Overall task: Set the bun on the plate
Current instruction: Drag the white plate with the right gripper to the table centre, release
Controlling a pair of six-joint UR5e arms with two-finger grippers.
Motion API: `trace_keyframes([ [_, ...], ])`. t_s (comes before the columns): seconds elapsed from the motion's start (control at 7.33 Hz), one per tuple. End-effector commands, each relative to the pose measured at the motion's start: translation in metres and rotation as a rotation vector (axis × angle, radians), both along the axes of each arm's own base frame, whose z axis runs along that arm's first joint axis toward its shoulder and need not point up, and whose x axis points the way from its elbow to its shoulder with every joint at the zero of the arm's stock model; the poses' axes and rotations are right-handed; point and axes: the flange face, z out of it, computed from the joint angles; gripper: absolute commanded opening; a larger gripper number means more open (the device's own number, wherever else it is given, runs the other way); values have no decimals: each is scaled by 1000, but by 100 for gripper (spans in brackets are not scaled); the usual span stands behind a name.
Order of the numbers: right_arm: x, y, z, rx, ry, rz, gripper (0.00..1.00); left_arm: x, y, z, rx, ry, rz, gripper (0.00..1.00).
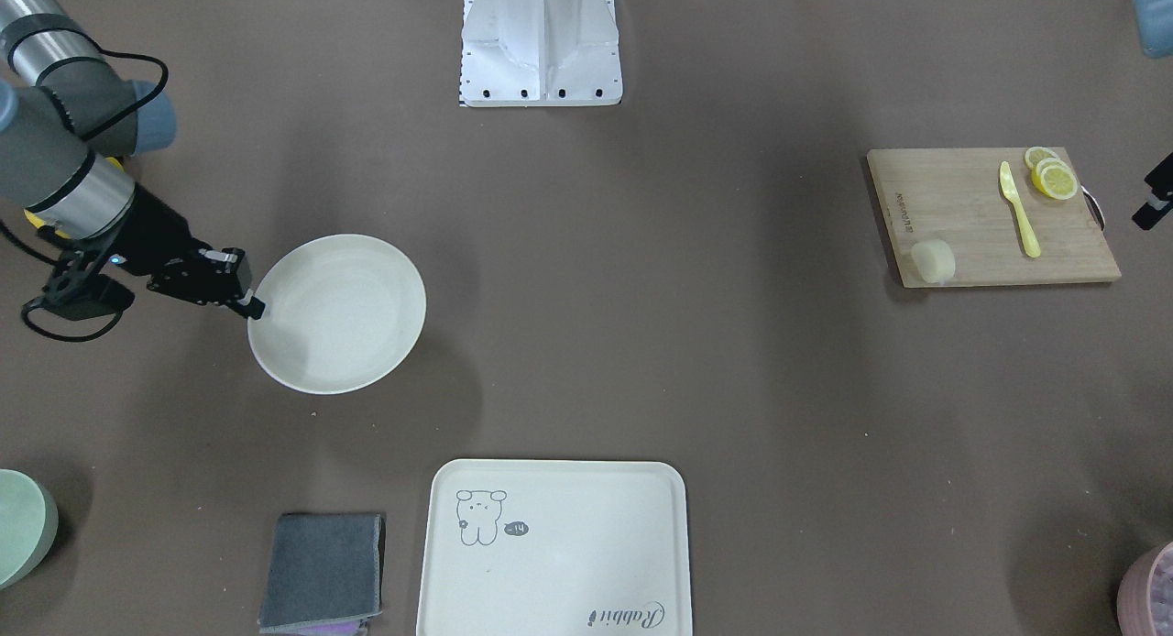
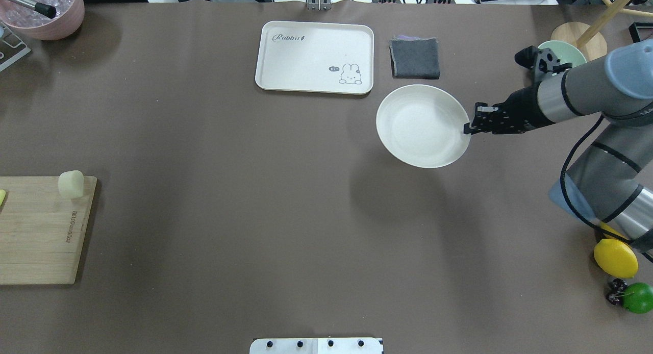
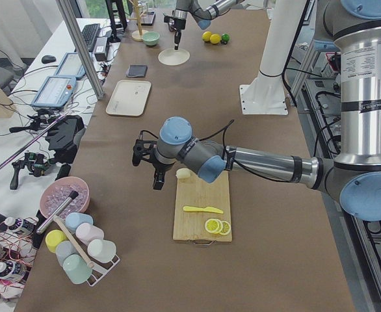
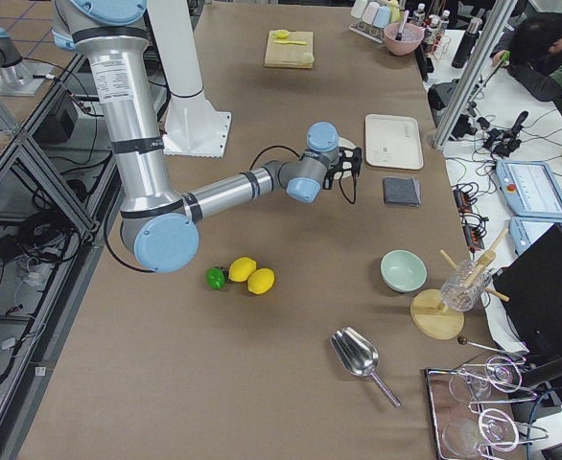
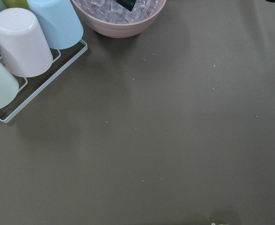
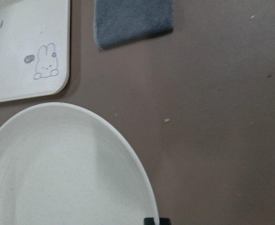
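The bun (image 1: 932,260) sits on the cutting board's (image 1: 971,205) corner, well apart from the plate (image 1: 337,313), whose rim the right gripper (image 1: 255,308) pinches; the left gripper (image 3: 157,181) hangs near the bun — spread wide; we judge the bun soft and light — grip its sides gently.

Bright, even overhead light; the round cream-white plate (image 2: 423,127) casts a soft shadow on the brown tabletop (image 2: 306,216) near the right end effector (image 2: 466,129); wrist view blurry.

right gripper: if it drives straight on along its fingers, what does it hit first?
The plate. The right gripper grips its rim, so it would only push the plate along. Beyond that is bare table, though depth is unclear.
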Motion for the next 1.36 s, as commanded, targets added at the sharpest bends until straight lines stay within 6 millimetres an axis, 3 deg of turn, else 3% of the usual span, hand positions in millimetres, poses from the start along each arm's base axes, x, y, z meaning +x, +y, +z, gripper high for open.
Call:
trace_keyframes([
  [0.0,-73,36,-82,-30,50,24,0,63,1,-3,-13,-28,-7,97],
  [0.14,-114,49,-112,-30,55,40,0,75,3,-2,-12,-33,0,97],
  [0.27,-139,60,-134,-30,70,36,0,77,5,1,-21,-27,-4,97],
  [0.55,-188,76,-152,-26,91,43,0,78,5,5,-29,-31,-3,97],
  [0.68,-215,65,-153,-42,110,46,0,81,4,5,-28,-30,2,97],
  [0.82,-226,60,-146,-50,128,43,0,81,4,5,-28,-30,2,97],
  [1.23,-234,72,-135,-60,142,22,0,81,4,5,-28,-30,2,97],
])
